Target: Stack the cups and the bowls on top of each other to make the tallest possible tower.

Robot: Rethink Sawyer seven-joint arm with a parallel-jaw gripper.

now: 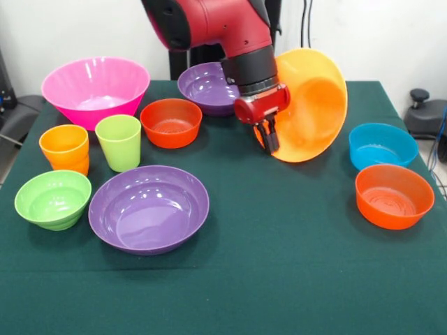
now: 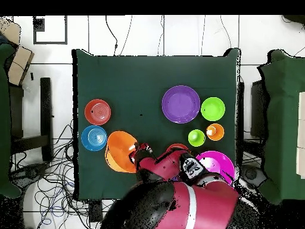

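Big yellow-orange bowl [image 1: 311,105] tipped up on edge

The end effector [image 1: 269,136] is pinching its rim, so it's standing nearly vertical on the green surface [image 1: 279,265], between the far purple bowl [image 1: 206,87] and the blue bowl [image 1: 380,145]. Nothing's stacked yet.

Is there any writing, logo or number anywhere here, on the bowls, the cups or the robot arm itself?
None can be read.
The bowls, such as the pink bowl, are plain plastic with no print.
The orange cup and green cup carry no label.
The robot arm shows no legible lettering in either view.
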